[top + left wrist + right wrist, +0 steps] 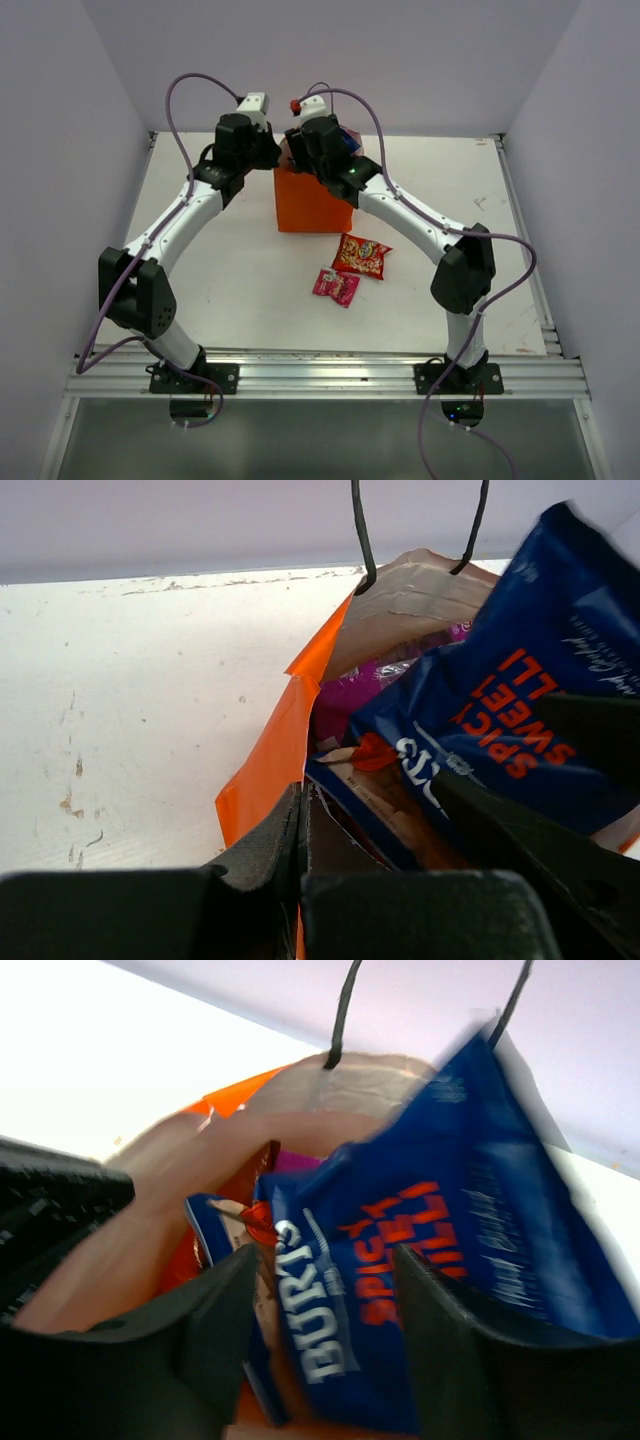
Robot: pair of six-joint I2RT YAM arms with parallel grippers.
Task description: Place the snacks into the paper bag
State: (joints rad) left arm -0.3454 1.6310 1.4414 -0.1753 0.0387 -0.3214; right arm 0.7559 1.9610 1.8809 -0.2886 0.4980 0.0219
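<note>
With left hand point(302, 830) pinched shut on rim of paper bag point(268, 765) on worktop point(250, 275), lower blue bag point(400, 1260), half inside between spread fingers of right hand point(325, 1265) (grip undeterminable), straight down, clear of handles point(345, 1010).

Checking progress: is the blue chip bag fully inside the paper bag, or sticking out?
Sticking out. The blue chip bag has its lower end inside the paper bag, its top above the rim.
</note>
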